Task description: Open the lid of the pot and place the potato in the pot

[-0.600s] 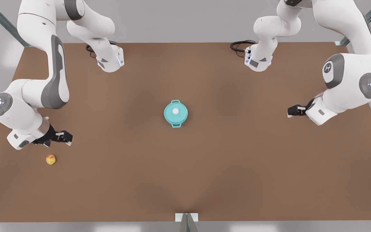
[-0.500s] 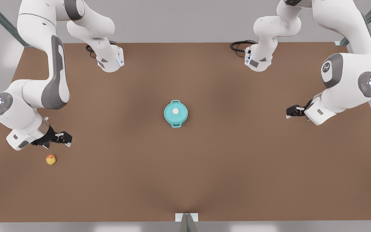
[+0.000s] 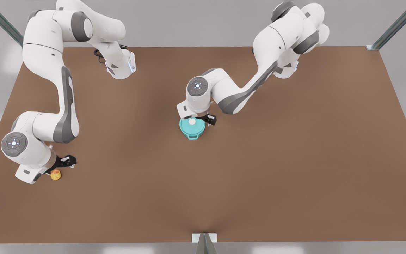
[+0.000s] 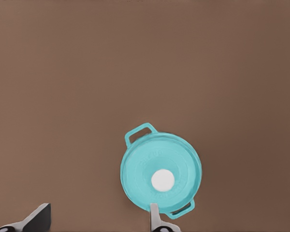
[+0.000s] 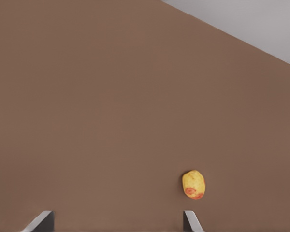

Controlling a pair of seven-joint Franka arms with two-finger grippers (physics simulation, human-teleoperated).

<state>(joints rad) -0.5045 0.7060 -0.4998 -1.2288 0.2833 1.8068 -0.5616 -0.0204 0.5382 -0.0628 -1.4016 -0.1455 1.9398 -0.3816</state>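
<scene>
Nothing is done yet, we judge: the pot lid (image 3: 192, 122) sits closed on the pot (image 3: 192, 133) mid-table, and the potato (image 3: 55, 174) lies bare at the front view's near left. Our left gripper (image 3: 203, 119) hovers spread wide over the lid; our right gripper (image 3: 61, 165), also spread, hangs just beside the potato.

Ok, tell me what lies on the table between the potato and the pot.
Nothing: in the front view, the brown table is bare from the potato to the pot.
</scene>
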